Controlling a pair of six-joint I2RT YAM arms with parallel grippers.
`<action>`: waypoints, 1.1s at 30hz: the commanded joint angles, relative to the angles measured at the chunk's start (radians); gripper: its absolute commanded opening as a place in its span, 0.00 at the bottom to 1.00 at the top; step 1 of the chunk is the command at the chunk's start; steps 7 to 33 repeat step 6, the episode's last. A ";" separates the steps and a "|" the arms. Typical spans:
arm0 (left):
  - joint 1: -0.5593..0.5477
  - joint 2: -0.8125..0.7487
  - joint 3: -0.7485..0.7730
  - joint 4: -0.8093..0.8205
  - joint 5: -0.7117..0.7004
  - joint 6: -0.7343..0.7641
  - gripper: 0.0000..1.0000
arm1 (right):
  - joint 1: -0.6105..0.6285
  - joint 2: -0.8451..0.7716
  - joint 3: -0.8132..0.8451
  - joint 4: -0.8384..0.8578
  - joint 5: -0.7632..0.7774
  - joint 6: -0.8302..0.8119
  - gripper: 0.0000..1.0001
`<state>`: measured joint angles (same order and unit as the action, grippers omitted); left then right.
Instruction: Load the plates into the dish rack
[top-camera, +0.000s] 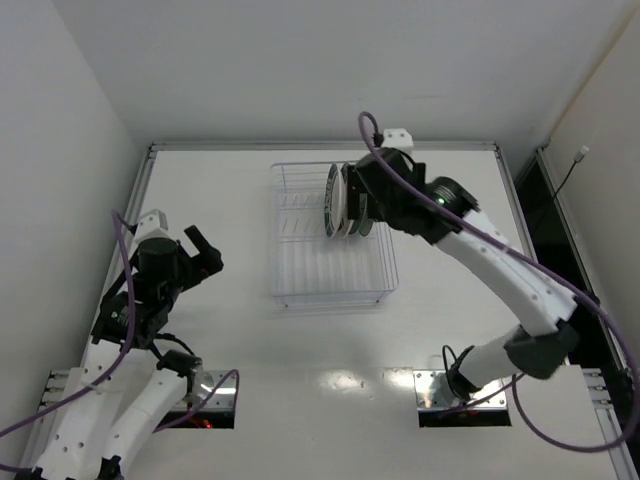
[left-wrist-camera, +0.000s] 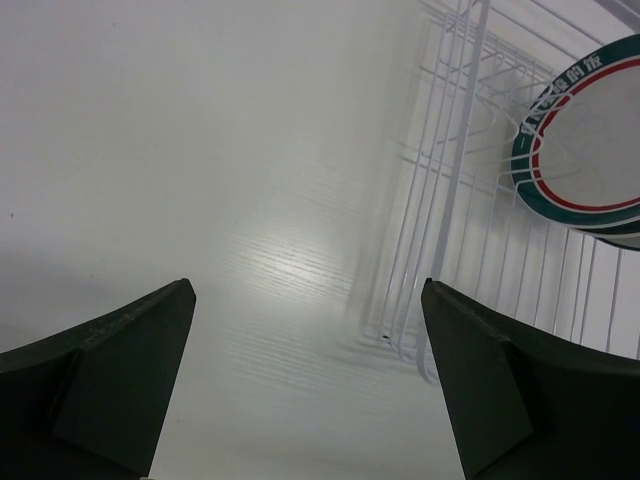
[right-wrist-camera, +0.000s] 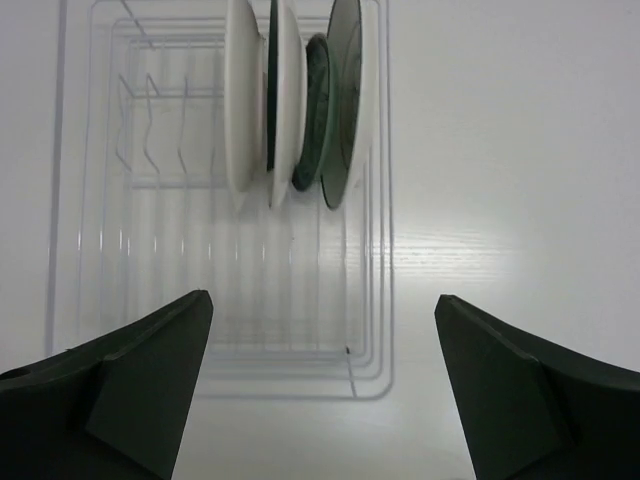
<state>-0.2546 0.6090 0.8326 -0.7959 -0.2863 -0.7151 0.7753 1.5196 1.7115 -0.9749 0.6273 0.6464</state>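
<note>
The dish rack (top-camera: 385, 270) sits mid-table. Several plates (top-camera: 340, 200) stand on edge in its far half. In the right wrist view they appear side by side between the tines: two white plates (right-wrist-camera: 240, 90), a small teal one (right-wrist-camera: 315, 110) and a green-rimmed one (right-wrist-camera: 345, 90). My right gripper (top-camera: 362, 205) hovers just above them, open, with nothing between its fingers (right-wrist-camera: 322, 298). My left gripper (top-camera: 200, 250) is open and empty over bare table, left of the rack. In its wrist view (left-wrist-camera: 308, 285) the rack (left-wrist-camera: 455, 200) and a green-and-red-ringed plate (left-wrist-camera: 590, 140) show at right.
The near half of the rack (right-wrist-camera: 300, 396) holds nothing. A raised rail (top-camera: 320, 146) borders the table's far edge and walls stand close on both sides. Purple cables (top-camera: 500, 240) run along both arms.
</note>
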 joint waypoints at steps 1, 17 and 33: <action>-0.009 0.023 -0.001 0.020 -0.016 0.006 0.96 | 0.004 -0.162 -0.174 -0.074 -0.051 -0.005 0.91; -0.009 0.069 -0.010 0.061 0.013 0.029 0.96 | -0.005 -0.484 -0.456 0.044 -0.073 -0.016 0.99; -0.009 0.069 -0.010 0.061 0.013 0.029 0.96 | -0.005 -0.484 -0.456 0.044 -0.073 -0.016 0.99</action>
